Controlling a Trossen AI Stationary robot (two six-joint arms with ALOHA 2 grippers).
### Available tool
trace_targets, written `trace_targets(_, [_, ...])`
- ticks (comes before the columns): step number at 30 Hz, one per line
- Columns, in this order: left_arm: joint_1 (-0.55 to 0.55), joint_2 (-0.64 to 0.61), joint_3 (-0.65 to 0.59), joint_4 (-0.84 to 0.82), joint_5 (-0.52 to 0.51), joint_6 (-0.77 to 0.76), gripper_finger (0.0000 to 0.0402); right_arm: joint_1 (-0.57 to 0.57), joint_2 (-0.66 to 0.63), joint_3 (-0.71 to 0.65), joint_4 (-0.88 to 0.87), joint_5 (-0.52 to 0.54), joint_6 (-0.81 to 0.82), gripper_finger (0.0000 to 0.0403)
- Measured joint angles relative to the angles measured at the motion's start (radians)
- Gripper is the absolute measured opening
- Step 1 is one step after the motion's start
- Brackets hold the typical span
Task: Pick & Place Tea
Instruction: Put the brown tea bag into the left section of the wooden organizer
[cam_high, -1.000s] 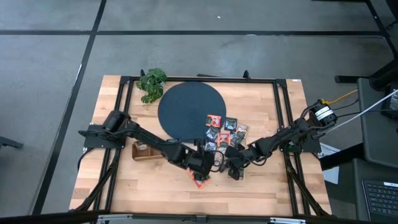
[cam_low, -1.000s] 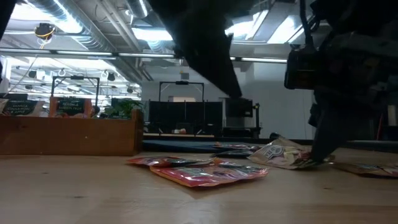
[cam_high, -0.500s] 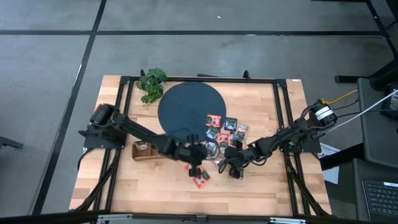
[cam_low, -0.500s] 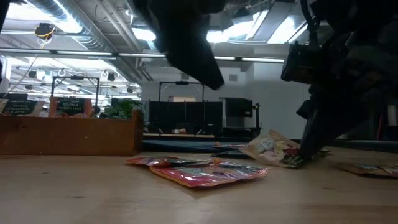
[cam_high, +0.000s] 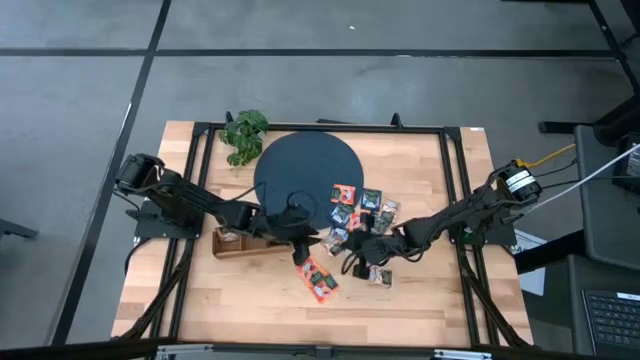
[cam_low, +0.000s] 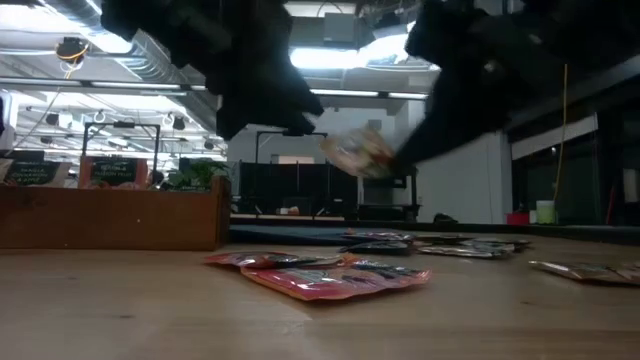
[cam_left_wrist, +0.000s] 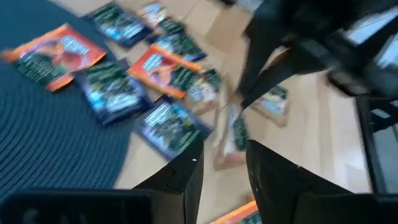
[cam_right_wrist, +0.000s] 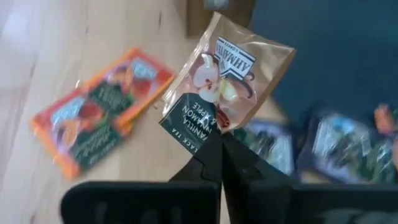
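Note:
My right gripper is shut on a tan sachet of tea with a dark lower part, held up above the table in the low view. In the high view it is near the table's middle. My left gripper stands open with nothing between its fingers, at the near rim of the dark disc. Two orange-red sachets lie flat on the wood between the arms. Several more sachets lie on and beside the disc's right rim. My right gripper pinches the sachet's dark lower edge between its two fingers. The fingers slant down from the table's right side. The sachet sticks out past the fingertips, tilted, and is lifted clear of the table.
A brown wooden tray stands at the left, near my left arm. A leafy plant sits at the far left. Another sachet lies on the wood to the right of my right gripper. Bare wood runs along the table's near edge.
My right gripper has risen and rolled, lifting the tan sachet off the table and carrying it a little toward the left. My left gripper has drawn back from the orange-red sachets toward the disc and the far edge; those sachets stay flat on the wood.

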Motion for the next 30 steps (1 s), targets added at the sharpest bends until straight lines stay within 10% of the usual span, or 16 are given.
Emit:
trace_targets(19, [0.014, 0.0, 0.001, 0.011, 0.078, 0.044, 0.0061, -0.045, 0.0, 0.062, 0.038, 0.013, -0.141, 0.0004])
trace_targets(30, [-0.015, 0.0, 0.0, 0.011, 0.016, 0.04, 0.0006, -0.045, 0.0, 0.063, -0.041, 0.013, -0.048, 0.008])
